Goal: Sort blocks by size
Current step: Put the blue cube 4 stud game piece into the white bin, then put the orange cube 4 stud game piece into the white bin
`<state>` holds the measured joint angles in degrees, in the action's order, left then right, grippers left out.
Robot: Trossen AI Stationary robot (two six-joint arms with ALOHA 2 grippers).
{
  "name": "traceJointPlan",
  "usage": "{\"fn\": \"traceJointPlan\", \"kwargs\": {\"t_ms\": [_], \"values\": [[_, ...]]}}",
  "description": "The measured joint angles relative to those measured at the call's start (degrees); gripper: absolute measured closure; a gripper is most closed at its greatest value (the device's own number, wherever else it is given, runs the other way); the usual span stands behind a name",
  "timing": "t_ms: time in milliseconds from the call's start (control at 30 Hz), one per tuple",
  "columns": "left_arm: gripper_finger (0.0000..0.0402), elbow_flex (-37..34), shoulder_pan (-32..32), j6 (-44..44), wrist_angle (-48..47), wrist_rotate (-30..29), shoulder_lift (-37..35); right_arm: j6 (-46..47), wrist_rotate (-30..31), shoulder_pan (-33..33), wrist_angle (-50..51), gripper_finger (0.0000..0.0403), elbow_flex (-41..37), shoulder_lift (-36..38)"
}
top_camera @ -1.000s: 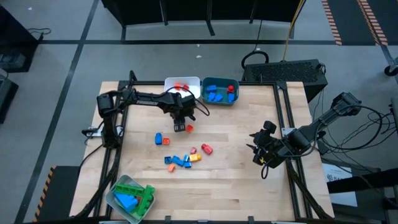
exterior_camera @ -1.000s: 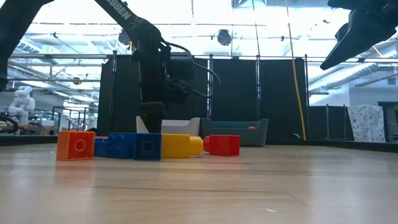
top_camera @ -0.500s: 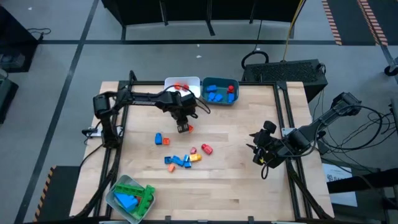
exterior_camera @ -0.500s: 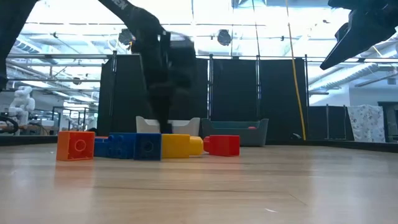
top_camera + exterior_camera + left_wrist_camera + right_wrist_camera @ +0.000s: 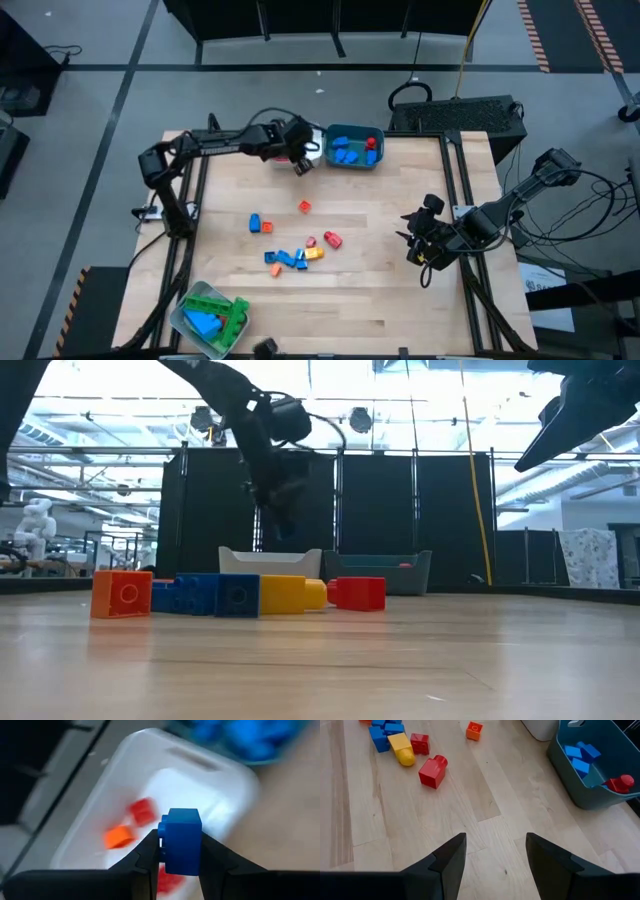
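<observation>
My left gripper (image 5: 300,163) hangs above the white bin (image 5: 215,795) at the table's far edge, shut on a small blue block (image 5: 181,839). Red and orange blocks (image 5: 131,822) lie in that bin. The teal bin (image 5: 355,147) beside it holds blue blocks and a red one. On the table lie a loose orange block (image 5: 304,207), a blue one (image 5: 256,223), a red one (image 5: 332,240) and a mixed cluster (image 5: 295,257). My right gripper (image 5: 495,852) waits open above the table's right side (image 5: 420,245), touching nothing. My left gripper pinches the small blue block by two opposite side faces (image 5: 165,845) between its two fingers. The fingers slant down toward the right. The block is lifted clear, above the white bin, its free end sticking out past the fingertips.
A clear-grey bin (image 5: 210,315) with green and blue blocks stands at the near left corner. Bare wood lies between the block cluster and the right arm. A dark frame (image 5: 455,200) runs along the table's sides.
My left gripper has risen off the table beside the orange block and swung toward the far edge, to above the white bin, rolling its wrist on the way. The blue block has gone with it. The orange block has stayed put.
</observation>
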<state>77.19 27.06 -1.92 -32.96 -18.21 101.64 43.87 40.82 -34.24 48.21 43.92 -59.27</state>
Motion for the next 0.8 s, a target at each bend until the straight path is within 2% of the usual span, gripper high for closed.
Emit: {"fn": "traceJointPlan", "kwargs": {"t_ms": [100, 267, 367, 567, 667, 800], "values": [[0.0304, 0.0, 2.4, 0.1, 0.3, -2.7, 0.0, 0.0, 0.0, 0.0, 0.0, 0.0211, 0.0, 0.0], [0.0239, 0.0, 3.4, -0.4, 1.8, -0.4, 0.0, 0.1, 0.0, 0.0, 0.0, 0.0211, 0.0, 0.0], [0.0214, 0.0, 3.1, 0.0, 1.6, -0.3, 0.0, 0.2, 0.0, 0.0, 0.0, 0.0211, 0.0, 0.0], [0.0205, 0.0, 0.3, 0.1, 0.3, 0.3, 0.0, 0.4, -0.1, 0.0, -0.1, 0.0211, 0.0, 0.0], [0.0204, 0.0, -2.5, 0.2, -2.6, 5.9, 0.0, 0.4, -0.1, 0.0, -0.1, 0.0211, 0.0, 0.0], [0.0203, 0.0, -8.5, -1.1, -8.1, 18.2, 0.0, 0.4, -0.1, 0.0, -0.1, 0.0211, 0.0, 0.0]]}}
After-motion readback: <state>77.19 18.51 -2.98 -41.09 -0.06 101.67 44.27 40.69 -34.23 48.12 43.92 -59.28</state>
